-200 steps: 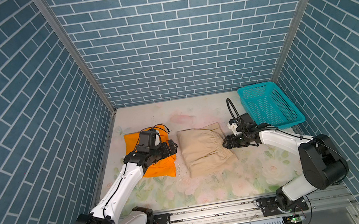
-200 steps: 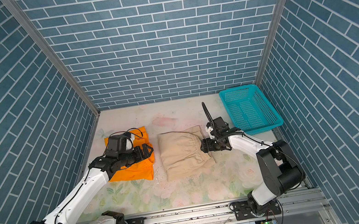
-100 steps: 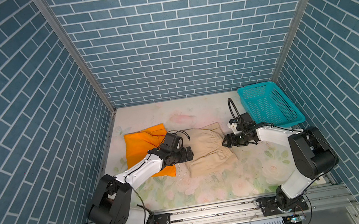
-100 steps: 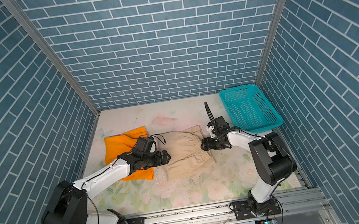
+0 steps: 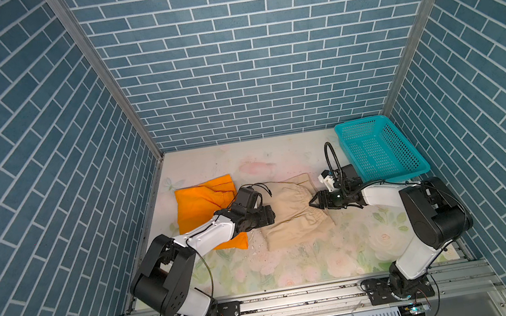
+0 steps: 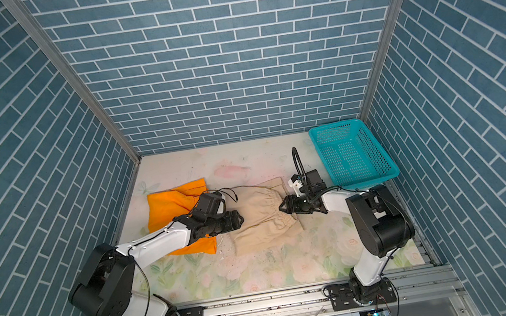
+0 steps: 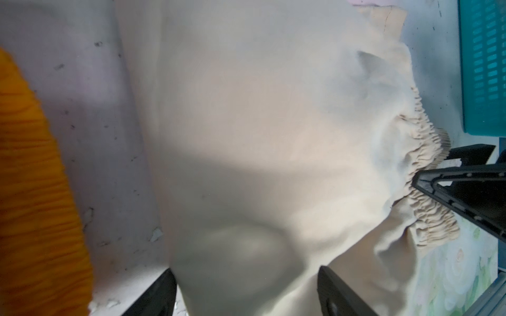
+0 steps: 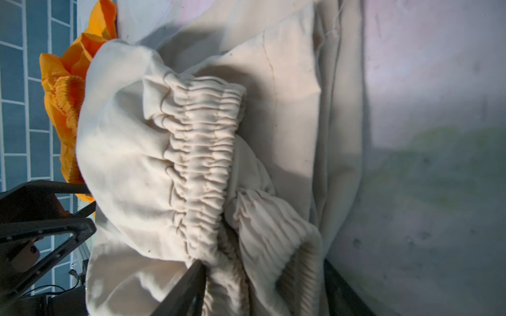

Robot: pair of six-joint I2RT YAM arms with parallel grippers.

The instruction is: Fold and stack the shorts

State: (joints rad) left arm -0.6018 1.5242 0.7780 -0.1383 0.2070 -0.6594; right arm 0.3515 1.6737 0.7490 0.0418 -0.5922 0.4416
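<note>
The beige shorts (image 5: pixel 292 224) (image 6: pixel 262 228) lie mid-table, gathered waistband toward the right. The orange shorts (image 5: pixel 200 200) (image 6: pixel 170 205) lie flat to their left, partly under my left arm. My left gripper (image 5: pixel 272 213) (image 7: pixel 246 295) sits low at the beige pair's left edge, its jaws apart with a bulge of beige cloth between them. My right gripper (image 5: pixel 311 202) (image 8: pixel 262 290) is at the waistband (image 8: pixel 202 153), jaws apart on either side of the bunched elastic. Both sets of fingertips show against the beige cloth.
A teal perforated basket (image 5: pixel 358 122) (image 6: pixel 335 125) stands at the back right, just behind my right arm. Blue brick walls close in three sides. The floral table (image 5: pixel 295 268) runs bare toward the front rail.
My left arm swung right, from over the orange shorts to the beige pair's left edge. Both grippers' jaws have narrowed around beige cloth. The right gripper stayed at the waistband.
</note>
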